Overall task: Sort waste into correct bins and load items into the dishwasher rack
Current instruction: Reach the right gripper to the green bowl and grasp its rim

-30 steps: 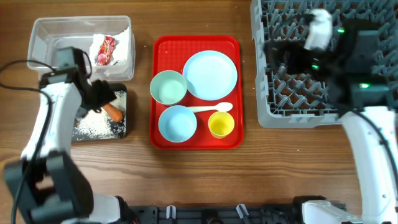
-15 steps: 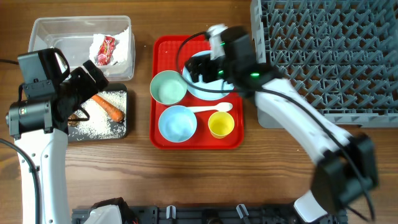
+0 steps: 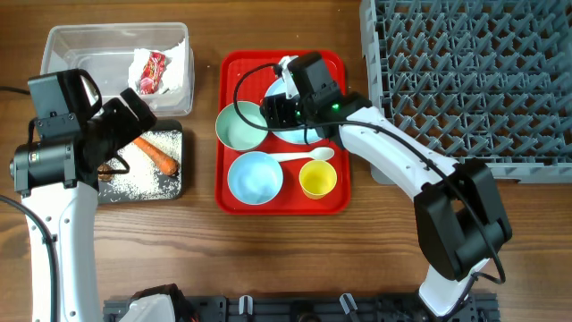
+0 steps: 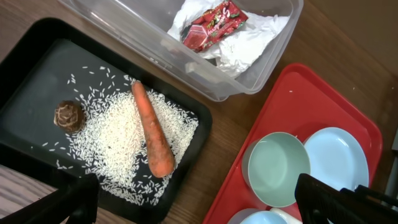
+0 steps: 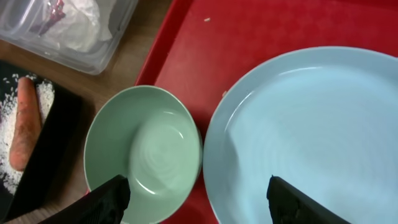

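The clear tub (image 3: 89, 49) holds the white tissue (image 4: 255, 38) and red wrapper (image 3: 150, 72). The black tray (image 3: 174, 188) holds the carrot (image 3: 156, 154), rice (image 4: 118, 143) and brown lump (image 4: 68, 116). My left gripper (image 3: 121, 141) hovers open and empty above the black tray. My right gripper (image 3: 284, 109) hangs open and empty over the gap between the greenish bowl (image 3: 239, 125) and the plate (image 3: 313, 116). The blue bowl (image 3: 255, 176), spoon (image 3: 299, 156) and yellow cup (image 3: 317, 179) lie on the red tray (image 3: 335, 201).
The grey peg rack (image 3: 474, 80) stands at the right, holding nothing. The right arm stretches from the front right across the red tray's right side. Bare wooden table lies in front of both trays.
The right arm swung from over the rack to low above the plate and greenish bowl. The left gripper lifted away from the carrot, which stays in the black tray.
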Robot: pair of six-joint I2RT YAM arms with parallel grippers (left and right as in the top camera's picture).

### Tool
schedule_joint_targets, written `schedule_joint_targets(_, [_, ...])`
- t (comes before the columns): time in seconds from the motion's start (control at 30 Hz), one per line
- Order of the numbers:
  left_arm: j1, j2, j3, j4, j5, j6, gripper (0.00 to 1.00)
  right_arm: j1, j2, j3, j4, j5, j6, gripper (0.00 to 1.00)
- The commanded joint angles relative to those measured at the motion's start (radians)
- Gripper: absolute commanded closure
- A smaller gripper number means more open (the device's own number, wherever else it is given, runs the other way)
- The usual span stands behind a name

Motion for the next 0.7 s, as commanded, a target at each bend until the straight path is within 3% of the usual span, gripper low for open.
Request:
schedule_joint_targets(0.0, [0.000, 0.005, 0.008, -0.002, 0.016, -0.010, 0.00, 0.026, 0.044, 0.081, -0.061, 0.010, 0.051, 0.26])
schedule_joint_targets(0.1, [0.000, 0.005, 0.008, -0.001, 0.016, -0.010, 0.00, 0.060, 0.084, 0.136, -0.115, 0.023, 0.113, 0.26])
schedule_joint_targets(0.3, [0.000, 0.005, 0.008, -0.014, 0.016, -0.010, 0.00, 0.076, 0.169, 0.144, -0.165, 0.057, 0.302, 0.45])
schedule_joint_targets(0.4, [0.000, 0.005, 0.008, -0.023, 0.016, -0.010, 0.00, 0.061, 0.177, 0.144, -0.179, 0.047, 0.336, 0.46])
schedule_joint_targets(0.67, [0.000, 0.005, 0.008, -0.027, 0.016, -0.010, 0.00, 0.073, 0.193, 0.146, -0.154, 0.044, 0.332, 0.63])
